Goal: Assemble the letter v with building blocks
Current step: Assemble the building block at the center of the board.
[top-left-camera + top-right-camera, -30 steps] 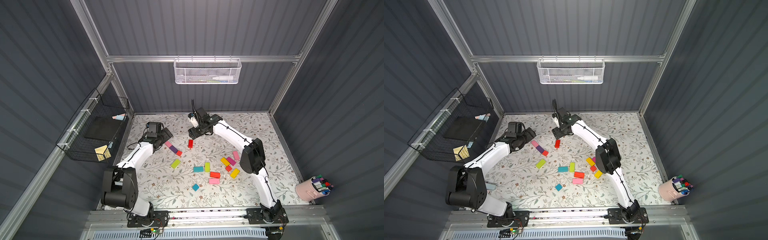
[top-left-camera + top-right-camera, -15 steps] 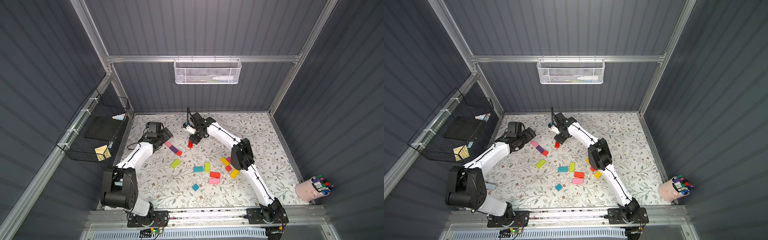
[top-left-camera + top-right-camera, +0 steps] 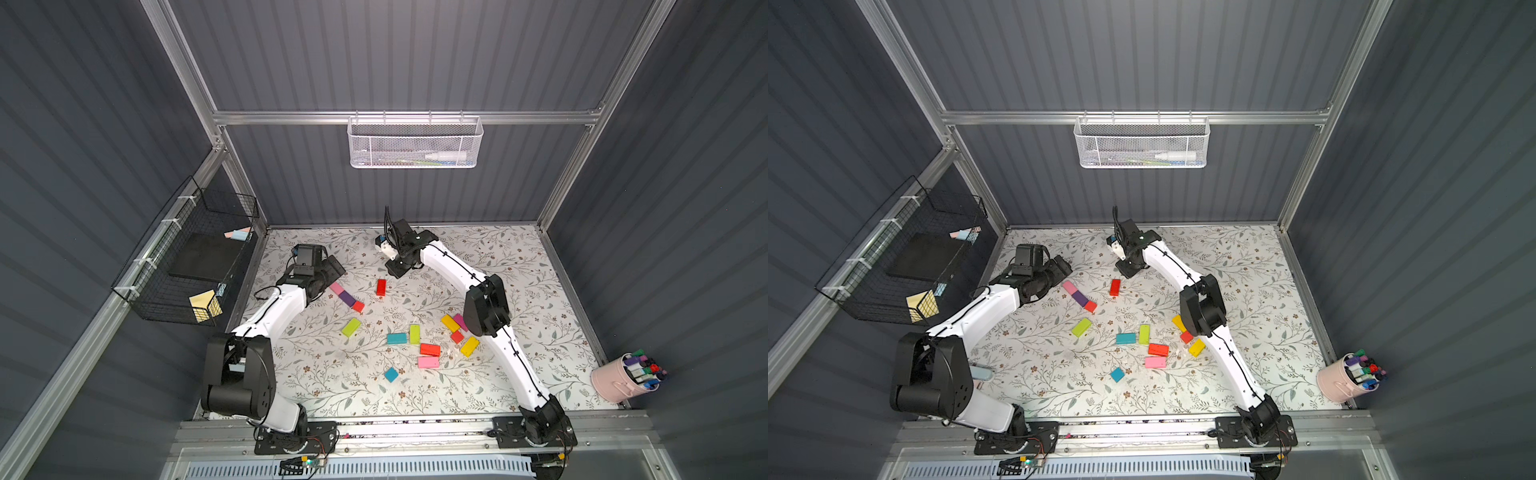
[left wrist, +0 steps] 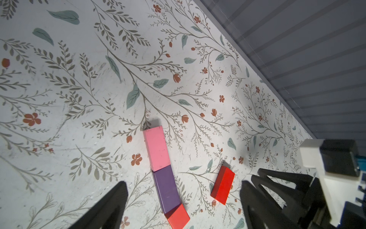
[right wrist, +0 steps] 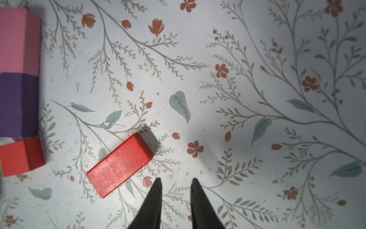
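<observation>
Left jaws: wide apart, empty, near row of pink, purple, red matte blocks [image 4: 166,187].
Right jaws: narrow gap, empty, beside red rectangular matte block [image 5: 119,165].

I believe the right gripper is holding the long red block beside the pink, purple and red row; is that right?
Not quite: the right gripper holds nothing. The right wrist view shows its jaws slightly apart over bare table, with the long red block lying free beside the pink, purple and red row.
</observation>
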Motion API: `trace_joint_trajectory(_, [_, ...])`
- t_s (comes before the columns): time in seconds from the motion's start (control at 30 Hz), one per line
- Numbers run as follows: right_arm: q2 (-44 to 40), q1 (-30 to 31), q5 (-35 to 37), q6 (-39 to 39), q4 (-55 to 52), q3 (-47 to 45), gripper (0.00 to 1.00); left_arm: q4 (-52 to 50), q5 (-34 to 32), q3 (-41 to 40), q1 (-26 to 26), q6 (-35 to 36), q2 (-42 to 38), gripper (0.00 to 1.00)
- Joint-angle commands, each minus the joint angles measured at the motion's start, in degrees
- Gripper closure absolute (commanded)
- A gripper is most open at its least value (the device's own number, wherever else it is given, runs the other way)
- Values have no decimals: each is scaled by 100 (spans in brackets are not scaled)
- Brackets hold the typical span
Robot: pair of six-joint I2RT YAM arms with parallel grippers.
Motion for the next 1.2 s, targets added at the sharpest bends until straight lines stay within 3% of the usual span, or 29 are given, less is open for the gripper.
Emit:
trace_joint_trajectory(0.0, [221,55,-156,781,-327,561,89,31,69,-38,-28,-113,-115,9])
trace_joint_trajectory(0.07, [418,42,-47,1151,-638,881,97,73,142,-35,-27,-126,-128,11])
trace_joint_trajectory(0.13, [451,23,-101,1480,-757,853,98,187,238,-52,-36,-162,-163,21])
trace_joint_trajectory(0.27, [44,-83,-301,2278,-532,66,100,414,193,262,-284,-50,93,64])
trace_joint_trajectory(0.37, [-540,-225,-668,2989,72,-1007,100,188,15,832,-619,209,704,77])
trace_joint_trajectory(0.47, [-891,-238,-915,3500,285,-1578,100,58,-191,1110,-848,318,1093,100])
trace_joint_trajectory(0.8, [-631,-131,-1676,4386,347,-1562,100,-264,-542,1807,-1020,739,2208,100])
trace_joint_trajectory(1.17, [-576,4,-1062,4753,-335,-1313,100,-580,-90,2308,-1108,1040,2864,100])
